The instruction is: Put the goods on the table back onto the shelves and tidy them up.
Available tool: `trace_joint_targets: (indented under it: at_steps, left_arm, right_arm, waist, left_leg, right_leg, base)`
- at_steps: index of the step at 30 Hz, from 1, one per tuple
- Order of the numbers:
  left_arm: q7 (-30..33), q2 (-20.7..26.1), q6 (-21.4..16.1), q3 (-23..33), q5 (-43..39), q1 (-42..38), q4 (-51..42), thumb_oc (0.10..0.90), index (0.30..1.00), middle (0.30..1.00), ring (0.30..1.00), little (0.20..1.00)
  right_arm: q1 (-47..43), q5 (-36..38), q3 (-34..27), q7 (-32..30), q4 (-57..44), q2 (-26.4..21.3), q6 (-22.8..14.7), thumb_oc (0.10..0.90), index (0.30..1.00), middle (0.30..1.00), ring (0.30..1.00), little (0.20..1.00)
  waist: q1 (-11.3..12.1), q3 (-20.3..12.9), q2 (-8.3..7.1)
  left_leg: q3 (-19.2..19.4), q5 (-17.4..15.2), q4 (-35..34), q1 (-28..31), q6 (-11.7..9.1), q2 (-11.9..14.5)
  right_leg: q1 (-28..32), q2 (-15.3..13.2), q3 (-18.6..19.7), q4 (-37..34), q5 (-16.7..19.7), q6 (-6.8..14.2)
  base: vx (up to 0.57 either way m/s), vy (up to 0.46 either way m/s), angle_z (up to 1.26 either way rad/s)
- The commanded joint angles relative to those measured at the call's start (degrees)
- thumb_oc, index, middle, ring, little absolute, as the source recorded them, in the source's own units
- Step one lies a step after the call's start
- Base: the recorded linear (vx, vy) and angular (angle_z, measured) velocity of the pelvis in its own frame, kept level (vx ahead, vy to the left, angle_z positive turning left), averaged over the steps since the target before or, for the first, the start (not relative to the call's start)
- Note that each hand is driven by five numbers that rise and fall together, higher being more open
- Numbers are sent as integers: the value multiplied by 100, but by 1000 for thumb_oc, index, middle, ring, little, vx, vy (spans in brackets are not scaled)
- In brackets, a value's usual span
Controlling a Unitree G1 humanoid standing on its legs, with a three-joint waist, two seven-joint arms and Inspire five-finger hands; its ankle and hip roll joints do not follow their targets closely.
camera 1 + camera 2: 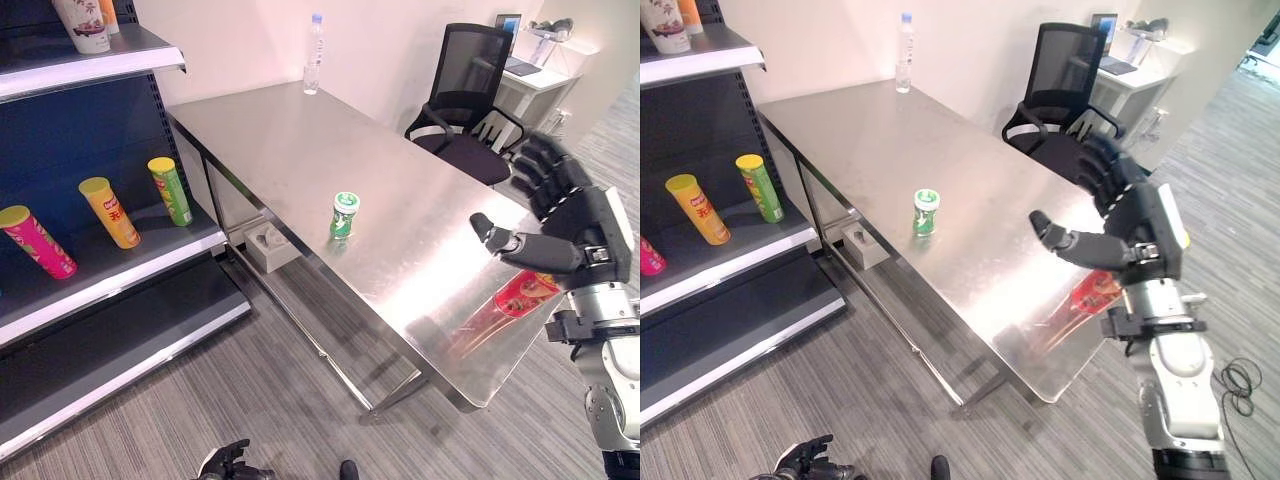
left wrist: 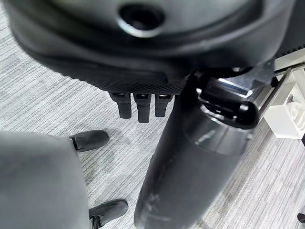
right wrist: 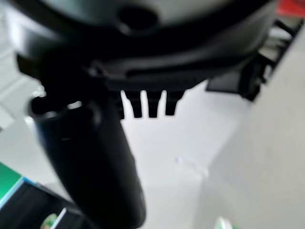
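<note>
A short green can stands upright in the middle of the steel table. Near the table's front right corner stands a red tube, partly hidden behind my right hand. That hand hovers beside the tube, open, fingers spread and thumb pointing toward the can, holding nothing. A clear water bottle stands at the table's far end. My left hand hangs low near the floor, open and empty; its fingers look relaxed in the left wrist view.
The shelf unit at the left carries a pink tube, a yellow tube and a green tube; a cup sits on its top board. A white box lies under the table. A black office chair stands behind it.
</note>
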Motion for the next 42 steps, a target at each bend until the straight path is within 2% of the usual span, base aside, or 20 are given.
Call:
trace_joint_targets:
  at_steps: [1,9,13,18,21,23,29,42]
  left_arm:
    - [62,233,-275,-61,126,-132,61,800,900,900,900,900]
    - [162,274,-309,-24,153,-150,15,800,900,900,900,900]
    - [191,297,-300,-11,131,-146,-29,800,900,900,900,900]
    - [163,322,-261,6,154,-127,-25,800,900,900,900,900]
    - [130,343,-248,17,156,-110,-57,800,900,900,900,900]
    - [91,355,-229,9,155,-124,-70,800,900,900,900,900]
    - [44,398,-222,-13,170,-134,-98,800,900,900,900,900]
    - [10,360,-212,-48,219,-56,-106,800,900,900,900,900]
  right_arm:
    - [-818,-79,-1060,-693,-471,-272,-963,800,900,900,900,900]
    - [-574,-550,-2110,-1559,-555,-697,-1315,800,900,900,900,900]
    - [-282,-365,-2460,-1737,-269,-706,-1330,800,900,900,900,900]
    - [-68,-145,-2385,-1610,78,-646,-1218,800,900,900,900,900]
    - [62,104,-2202,-1331,203,-494,-1066,800,900,900,900,900]
    - [138,181,-1908,-1101,382,-416,-881,800,900,900,900,900]
    - [14,290,-1395,-750,670,-405,-655,800,900,900,900,900]
    - [24,48,-1285,-663,847,-487,-499,800,900,900,900,900]
  waist:
    - [195,-243,-42]
    - [-1,-298,-48]
    - [-98,-273,-41]
    - [-151,-256,-14]
    - [-172,-235,19]
    - [-172,-205,40]
    - [-120,-188,90]
    - [-54,-173,156]
  left_leg:
    - [351,-747,214,181,-120,109]
    - [449,-797,187,263,-135,136]
    - [542,-808,172,275,-143,148]
    - [614,-867,154,325,-149,168]
    - [669,-881,145,351,-155,172]
    - [688,-874,145,360,-152,168]
    - [703,-842,112,380,-146,137]
    - [505,-805,88,358,-153,116]
  right_leg:
    - [-266,-299,303,176,-26,617]
    - [-275,-256,390,155,-2,655]
    - [-333,-213,475,137,30,681]
    - [-358,-176,549,114,15,688]
    - [-363,-164,598,88,21,688]
    - [-368,-160,625,85,26,688]
    - [-385,-154,657,83,46,688]
    - [-294,-199,477,91,-43,638]
  base:
    - [0,0,0]
    - [14,8,-3]
    - [-5,3,-14]
    - [5,-1,-20]
    - [24,2,-10]
    - [-16,-15,-9]
    - [-11,-8,-5]
    - [8,-10,5]
